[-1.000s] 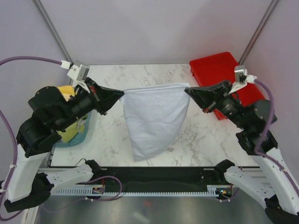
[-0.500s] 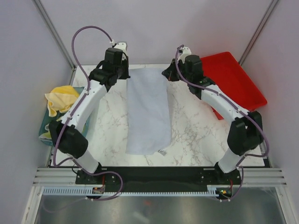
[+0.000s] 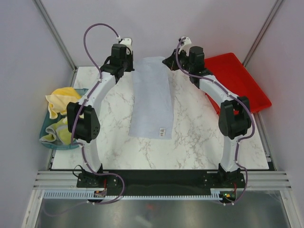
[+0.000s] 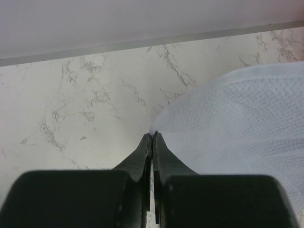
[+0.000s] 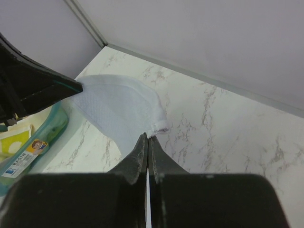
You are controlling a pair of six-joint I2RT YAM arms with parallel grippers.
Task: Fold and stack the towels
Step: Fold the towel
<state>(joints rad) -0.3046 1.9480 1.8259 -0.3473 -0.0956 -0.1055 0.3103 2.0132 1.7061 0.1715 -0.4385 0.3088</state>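
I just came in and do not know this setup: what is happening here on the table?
Two robot arms handle one pale grey-blue towel. The left hand and the right hand each pinch a far corner near the back of the table, and the towel stretches from there toward the near edge. Yellow towels sit in the teal tub at the left.

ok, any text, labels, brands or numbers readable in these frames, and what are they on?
"BASIN": on the white sticker stuck to the translucent teal plastic tub, right wrist view. The smaller print under it is too blurred to read.
White tag near the front edge of the pale grey-blue cloth towel, top view: dark marks only, too small to read.
Nothing else legible in any view.
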